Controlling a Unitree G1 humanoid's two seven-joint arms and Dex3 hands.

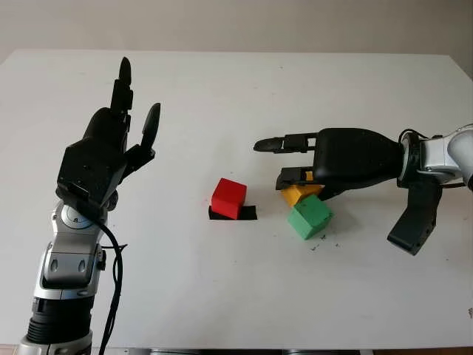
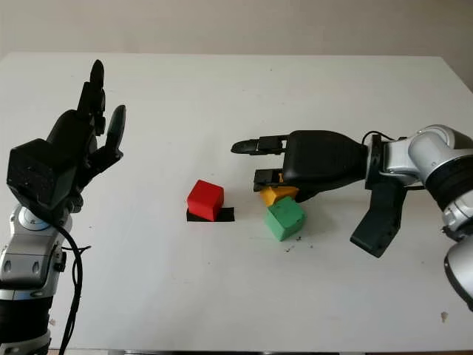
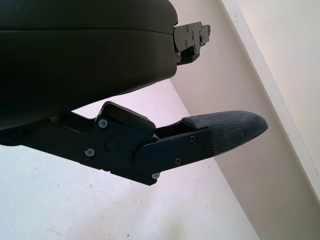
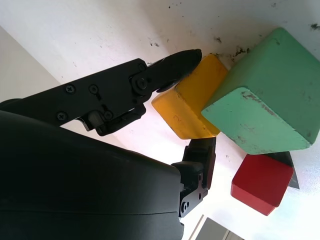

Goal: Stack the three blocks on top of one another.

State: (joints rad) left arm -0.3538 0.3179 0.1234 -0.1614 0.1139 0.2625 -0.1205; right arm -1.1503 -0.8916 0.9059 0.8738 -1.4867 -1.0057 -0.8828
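The red block sits on a black patch near the table's middle. Just to its right the green block rests on the table, tilted, with the yellow block leaning against its far side. My right hand reaches in from the right and covers the yellow block. In the right wrist view one fingertip presses one side of the yellow block and another finger presses the opposite side. The green block touches the yellow one. My left hand is raised at the left, open.
The white table stretches to the wall at the back. The right forearm and a black part hanging from it occupy the right side. Small dark specks lie beside the green block.
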